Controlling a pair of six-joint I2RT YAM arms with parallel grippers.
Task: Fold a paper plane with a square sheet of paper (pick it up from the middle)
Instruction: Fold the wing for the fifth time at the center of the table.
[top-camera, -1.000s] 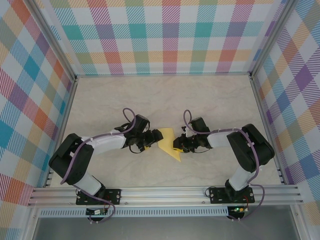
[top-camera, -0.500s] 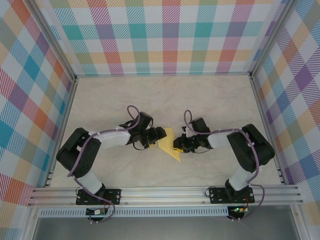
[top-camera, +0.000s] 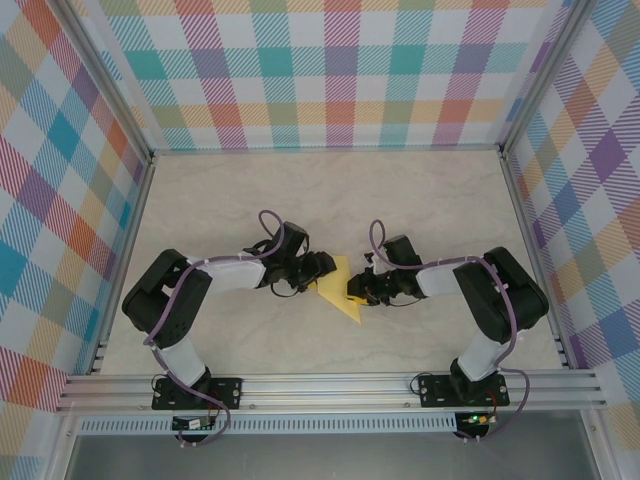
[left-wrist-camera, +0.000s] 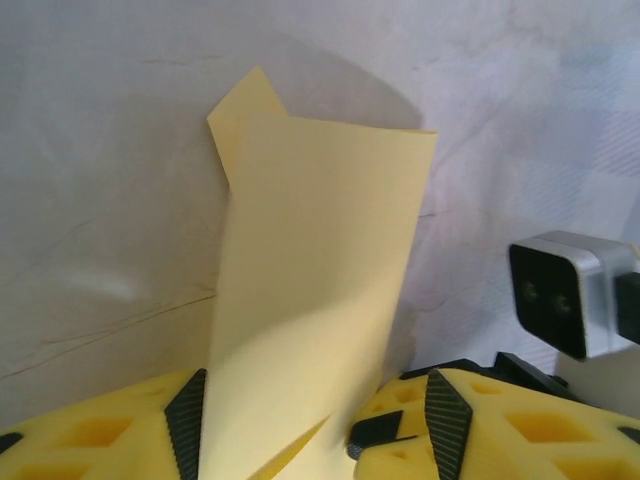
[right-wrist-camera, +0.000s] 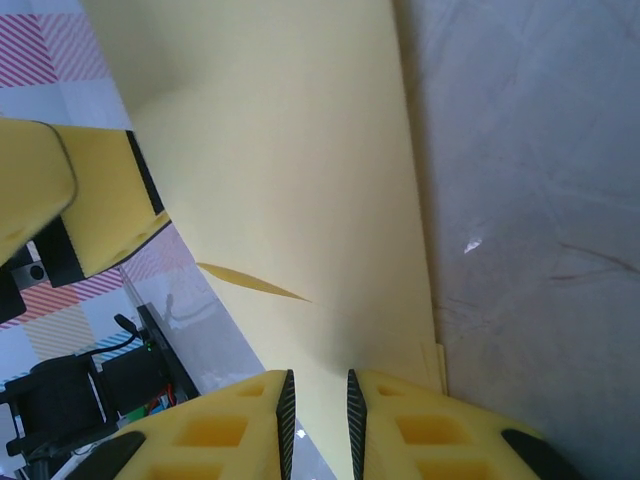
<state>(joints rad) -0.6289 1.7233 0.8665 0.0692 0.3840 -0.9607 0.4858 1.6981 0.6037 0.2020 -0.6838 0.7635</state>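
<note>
Right gripper (right-wrist-camera: 318, 415) is pinched on the paper (right-wrist-camera: 290, 180) at its right edge, jaws nearly meeting with the sheet running up between them. Left gripper (left-wrist-camera: 315, 420) stands at the paper's left side with its jaws wide apart. A raised flap curls up through that gap and, as far as I can tell, is not squeezed. The paper is already partly folded, with a sharp point at its near end. It lies between the two grippers, part flat on the table (top-camera: 420, 200) and part lifted.

I judge this to be a middle fold, with the flap being turned over while the right edge is anchored. The next move calls for the left gripper to carry the flap across the paper's middle, line up the edges, then press along the bend to set the crease. The right grip must not slip, or the sheet will skew.
</note>
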